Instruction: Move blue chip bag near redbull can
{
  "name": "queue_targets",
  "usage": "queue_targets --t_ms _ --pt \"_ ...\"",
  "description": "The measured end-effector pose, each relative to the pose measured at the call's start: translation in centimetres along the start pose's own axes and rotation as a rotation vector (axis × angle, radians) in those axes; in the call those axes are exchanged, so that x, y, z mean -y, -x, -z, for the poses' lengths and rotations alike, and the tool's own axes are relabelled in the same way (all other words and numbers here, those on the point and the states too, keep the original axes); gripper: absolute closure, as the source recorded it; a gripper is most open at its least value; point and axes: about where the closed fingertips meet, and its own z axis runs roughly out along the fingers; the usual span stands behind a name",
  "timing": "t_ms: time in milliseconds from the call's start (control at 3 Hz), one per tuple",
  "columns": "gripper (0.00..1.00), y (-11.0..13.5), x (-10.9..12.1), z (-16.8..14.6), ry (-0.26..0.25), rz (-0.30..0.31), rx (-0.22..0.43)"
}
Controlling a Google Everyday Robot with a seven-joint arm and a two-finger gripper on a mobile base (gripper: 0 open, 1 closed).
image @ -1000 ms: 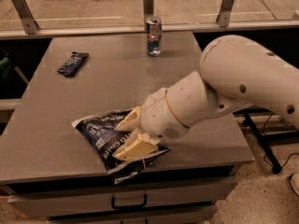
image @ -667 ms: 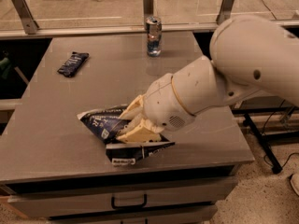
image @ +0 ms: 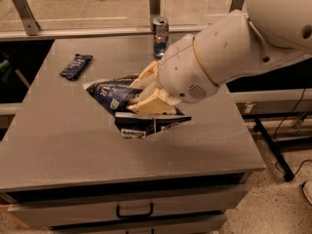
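The blue chip bag (image: pixel 106 92) is being clamped mid-frame by the end effector (image: pixel 146 92); carriage toward the upper-centre redbull can (image: pixel 160 35) is being judged next.

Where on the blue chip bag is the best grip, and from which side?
The crumpled middle fold, from above, where the end effector sits shut on the blue chip bag: it looks wide and floppy, so probably only bunched foil fits.
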Motion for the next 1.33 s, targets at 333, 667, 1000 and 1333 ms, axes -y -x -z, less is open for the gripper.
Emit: queue_targets --t_ms 333,667,1000,1333 --pt "1.00 0.0 0.0 0.0 0.000 0.000 0.000" --pt "1.00 -1.1 1.5 2.3 -0.085 0.020 -0.042" --pt "1.00 -4.0 5.1 6.1 -0.199 0.051 -0.082" --pt "1.00 -7.0 9.5 8.9 -0.290 0.080 -0.087"
